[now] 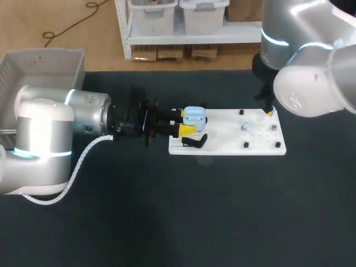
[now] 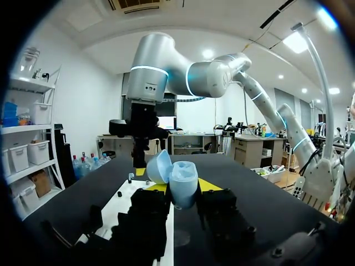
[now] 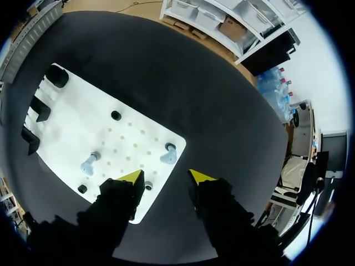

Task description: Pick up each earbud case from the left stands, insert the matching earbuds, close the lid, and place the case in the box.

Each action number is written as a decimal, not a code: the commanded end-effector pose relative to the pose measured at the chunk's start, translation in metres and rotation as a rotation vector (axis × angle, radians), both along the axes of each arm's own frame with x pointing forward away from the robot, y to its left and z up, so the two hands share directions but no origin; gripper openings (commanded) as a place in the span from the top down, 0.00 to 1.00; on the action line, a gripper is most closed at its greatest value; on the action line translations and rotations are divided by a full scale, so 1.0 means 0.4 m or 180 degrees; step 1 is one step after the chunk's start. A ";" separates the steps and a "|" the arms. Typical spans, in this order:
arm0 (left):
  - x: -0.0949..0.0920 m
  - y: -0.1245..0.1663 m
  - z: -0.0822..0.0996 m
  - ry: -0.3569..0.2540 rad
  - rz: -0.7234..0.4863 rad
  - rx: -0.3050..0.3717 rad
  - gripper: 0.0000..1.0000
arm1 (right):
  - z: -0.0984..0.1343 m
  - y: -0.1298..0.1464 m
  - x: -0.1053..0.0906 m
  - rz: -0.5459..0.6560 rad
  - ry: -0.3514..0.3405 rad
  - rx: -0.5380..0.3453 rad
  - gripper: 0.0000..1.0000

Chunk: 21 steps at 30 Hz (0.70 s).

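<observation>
Barely begun: my left fingers [image 1: 184, 130] pinch the pale blue case [image 1: 194, 117], lid open, above the white board [image 1: 222, 147] near the stands [image 1: 196, 142]. My right fingers [image 3: 132, 177] hang spread over one of the two earbuds [image 3: 90, 163] lying on it; inserting, closing and boxing all remain.

**Head view:** taken from above and behind, tilted down onto the dark worktop [image 1: 167, 222] from a moderate distance. The white board [image 1: 228, 146] is seen whole.

**Left wrist view:** set low over the worktop and directed almost level along the left arm's fingers [image 2: 209, 184]. It looks across the board towards the right arm [image 2: 166, 72]. The earbud case [image 2: 182, 185] is seen at very close range.

**Right wrist view:** directed steeply down past the right arm's fingers [image 3: 132, 177] onto the board's right end, from close above.

**Overlap:** the board is recorded in all three views.
</observation>
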State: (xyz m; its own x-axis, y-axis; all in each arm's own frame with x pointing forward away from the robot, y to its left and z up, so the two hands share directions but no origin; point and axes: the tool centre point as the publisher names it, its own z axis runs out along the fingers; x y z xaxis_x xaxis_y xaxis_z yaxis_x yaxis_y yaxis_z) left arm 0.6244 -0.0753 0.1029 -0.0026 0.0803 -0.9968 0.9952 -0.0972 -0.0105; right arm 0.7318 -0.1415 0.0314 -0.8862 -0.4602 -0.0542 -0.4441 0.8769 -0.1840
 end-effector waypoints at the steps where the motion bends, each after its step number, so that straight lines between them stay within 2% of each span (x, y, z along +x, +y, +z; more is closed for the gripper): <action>1: 0.001 0.000 -0.001 0.0000 -0.0004 0.0001 1.00 | -0.009 0.002 0.011 -0.0008 0.0014 -0.0016 0.51; 21: 0.001 0.000 -0.001 0.0000 -0.0004 0.0001 1.00 | -0.032 0.006 0.036 -0.0063 -0.0017 -0.0063 0.56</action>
